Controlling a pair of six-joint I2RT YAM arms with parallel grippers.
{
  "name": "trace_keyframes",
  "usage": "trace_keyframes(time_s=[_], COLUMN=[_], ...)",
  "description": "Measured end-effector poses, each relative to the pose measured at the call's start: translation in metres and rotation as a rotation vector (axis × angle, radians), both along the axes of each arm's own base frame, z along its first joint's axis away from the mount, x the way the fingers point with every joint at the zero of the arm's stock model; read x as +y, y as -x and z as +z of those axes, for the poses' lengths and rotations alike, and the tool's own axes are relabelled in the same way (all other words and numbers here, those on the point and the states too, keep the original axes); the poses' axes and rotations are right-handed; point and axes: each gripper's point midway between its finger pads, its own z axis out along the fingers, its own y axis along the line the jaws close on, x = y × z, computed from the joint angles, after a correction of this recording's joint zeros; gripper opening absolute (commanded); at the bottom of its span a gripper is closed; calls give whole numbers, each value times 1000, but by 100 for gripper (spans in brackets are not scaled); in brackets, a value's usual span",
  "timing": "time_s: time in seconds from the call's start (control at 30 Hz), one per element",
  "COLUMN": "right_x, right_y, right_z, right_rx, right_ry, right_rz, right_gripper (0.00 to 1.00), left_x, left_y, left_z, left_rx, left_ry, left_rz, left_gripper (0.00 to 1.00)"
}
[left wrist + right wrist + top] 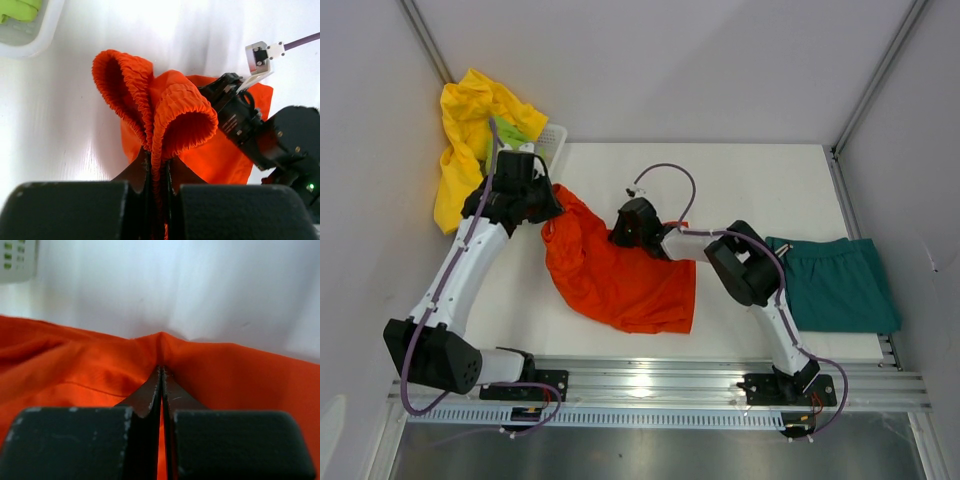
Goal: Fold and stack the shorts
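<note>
at centre frame, left gripper (159,165) and right gripper (161,372) are each clamped on the orange-red shorts (620,275); white basket (556,138) and yellow shorts (465,140) upper left, teal shorts (840,285) at right.

The left gripper (157,167) is pinched on the gathered elastic waistband of the orange-red shorts (175,115), which loops up in two folds. The right gripper (220,89) meets the fabric's far side. A white basket (42,32) holding lime green shorts (17,7) sits at the desk's (60,140) far left.
</note>
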Motion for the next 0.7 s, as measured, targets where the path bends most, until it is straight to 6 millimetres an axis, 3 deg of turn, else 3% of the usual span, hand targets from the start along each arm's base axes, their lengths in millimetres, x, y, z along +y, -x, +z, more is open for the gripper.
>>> trace_keyframes(time_s=[0.13,0.3,0.47,0.7], right_x=[11,1,-3,2], right_y=[14,15,12,17], right_z=[1,7,21,24], right_rx=[8,29,20,28], right_ry=[2,27,18,2], right_rz=[18,6,-3,21], right_gripper=[2,5,5,8], left_x=[-2,1,-2,-13], left_y=[1,0,1,5], left_z=[-8,-21,-22,-21], left_rx=[29,69,67,58], left_ry=[-42,-79,-97,-115], left_rz=[-2,14,11,-9], left_gripper=[4,4,4,4])
